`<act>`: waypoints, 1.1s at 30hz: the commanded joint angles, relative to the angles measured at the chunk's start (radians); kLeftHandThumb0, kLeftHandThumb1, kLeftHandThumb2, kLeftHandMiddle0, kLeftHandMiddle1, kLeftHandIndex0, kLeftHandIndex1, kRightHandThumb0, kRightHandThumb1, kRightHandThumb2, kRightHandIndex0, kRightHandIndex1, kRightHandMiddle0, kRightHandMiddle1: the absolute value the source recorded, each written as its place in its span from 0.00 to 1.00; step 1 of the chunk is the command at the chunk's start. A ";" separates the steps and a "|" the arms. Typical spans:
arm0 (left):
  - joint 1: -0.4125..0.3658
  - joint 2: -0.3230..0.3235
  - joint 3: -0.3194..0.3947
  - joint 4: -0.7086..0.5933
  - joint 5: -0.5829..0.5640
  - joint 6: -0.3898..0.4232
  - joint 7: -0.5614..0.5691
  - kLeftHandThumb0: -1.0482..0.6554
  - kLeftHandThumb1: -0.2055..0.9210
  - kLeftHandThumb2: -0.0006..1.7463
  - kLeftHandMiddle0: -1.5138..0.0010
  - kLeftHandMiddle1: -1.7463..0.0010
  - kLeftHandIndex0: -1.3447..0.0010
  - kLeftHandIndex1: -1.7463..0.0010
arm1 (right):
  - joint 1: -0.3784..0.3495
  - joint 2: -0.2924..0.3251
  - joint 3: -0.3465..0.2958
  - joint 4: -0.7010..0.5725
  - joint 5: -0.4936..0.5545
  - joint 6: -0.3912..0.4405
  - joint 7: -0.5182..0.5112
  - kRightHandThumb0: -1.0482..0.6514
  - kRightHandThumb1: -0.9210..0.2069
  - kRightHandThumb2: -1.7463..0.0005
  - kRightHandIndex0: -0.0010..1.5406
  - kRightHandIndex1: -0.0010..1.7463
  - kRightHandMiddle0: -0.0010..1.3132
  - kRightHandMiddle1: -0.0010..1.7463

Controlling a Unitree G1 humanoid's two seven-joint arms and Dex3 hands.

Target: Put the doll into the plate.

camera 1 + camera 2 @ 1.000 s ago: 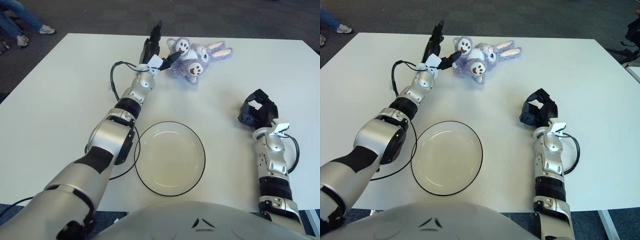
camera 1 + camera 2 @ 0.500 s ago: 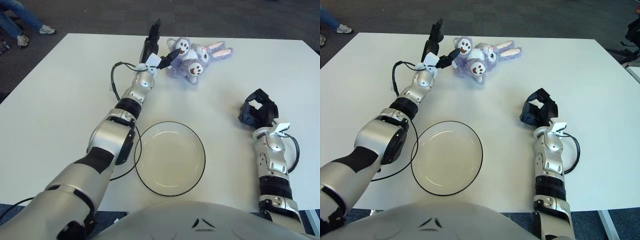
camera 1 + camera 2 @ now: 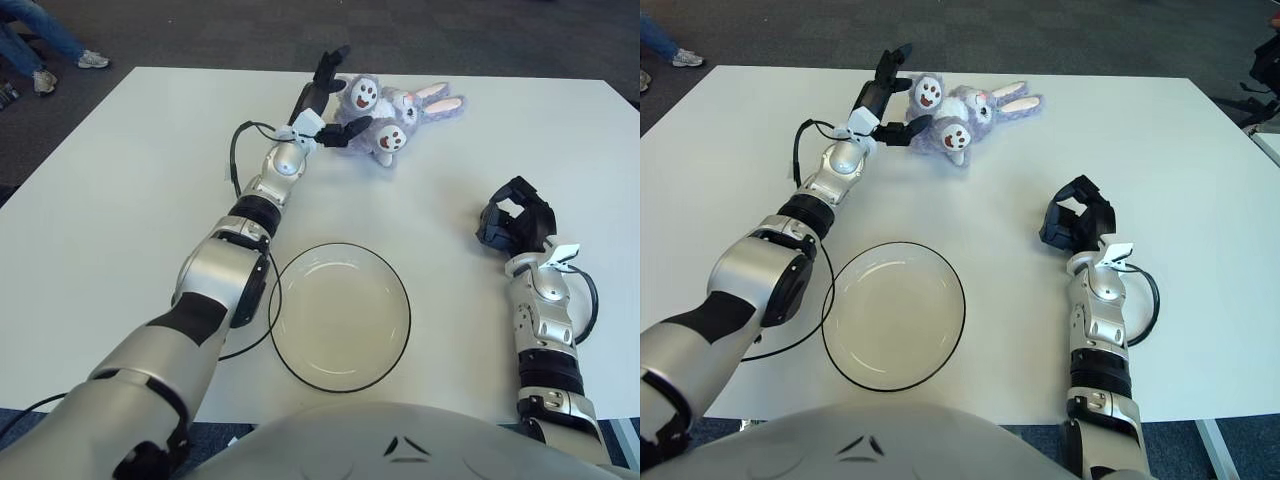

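A purple plush rabbit doll (image 3: 393, 112) lies on its side at the far middle of the white table (image 3: 120, 200), ears pointing right. My left hand (image 3: 333, 98) reaches against the doll's left side, fingers spread: one above a foot, the thumb in front of the body, touching but not closed. A clear glass plate with a dark rim (image 3: 340, 315) sits near me at the table's front middle, empty. My right hand (image 3: 516, 226) rests on the table at the right, fingers curled and holding nothing.
A black cable (image 3: 235, 160) loops along my left forearm. The table's far edge runs just behind the doll. A person's legs and shoes (image 3: 45, 50) stand on the dark floor at the far left.
My left hand has moved right, up to the doll; its fingers now bracket the doll's left side. The doll has not moved. The right hand has not moved.
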 commanded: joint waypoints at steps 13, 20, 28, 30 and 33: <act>-0.069 0.049 -0.080 0.041 0.138 -0.042 0.090 0.09 0.82 0.26 0.90 0.49 1.00 0.51 | 0.046 0.034 0.016 0.043 -0.003 0.030 -0.016 0.33 0.54 0.25 0.78 1.00 0.47 1.00; -0.081 0.060 -0.096 0.055 0.158 -0.049 0.073 0.07 0.90 0.19 0.91 0.58 1.00 0.53 | 0.051 0.036 0.023 0.027 -0.005 0.045 -0.023 0.33 0.53 0.25 0.78 1.00 0.46 1.00; -0.105 0.065 -0.117 0.073 0.175 -0.009 0.055 0.10 0.87 0.19 0.92 0.64 1.00 0.53 | 0.054 0.037 0.029 0.016 -0.002 0.053 -0.025 0.33 0.53 0.25 0.78 1.00 0.46 1.00; -0.112 0.066 -0.124 0.077 0.183 0.006 0.055 0.12 0.82 0.23 0.90 0.70 1.00 0.53 | 0.055 0.036 0.030 0.014 -0.002 0.055 -0.025 0.33 0.53 0.25 0.78 1.00 0.46 1.00; -0.124 0.069 -0.139 0.084 0.204 0.023 0.068 0.14 0.77 0.27 0.89 0.73 1.00 0.52 | 0.058 0.037 0.034 0.005 -0.003 0.061 -0.026 0.33 0.53 0.25 0.77 1.00 0.46 1.00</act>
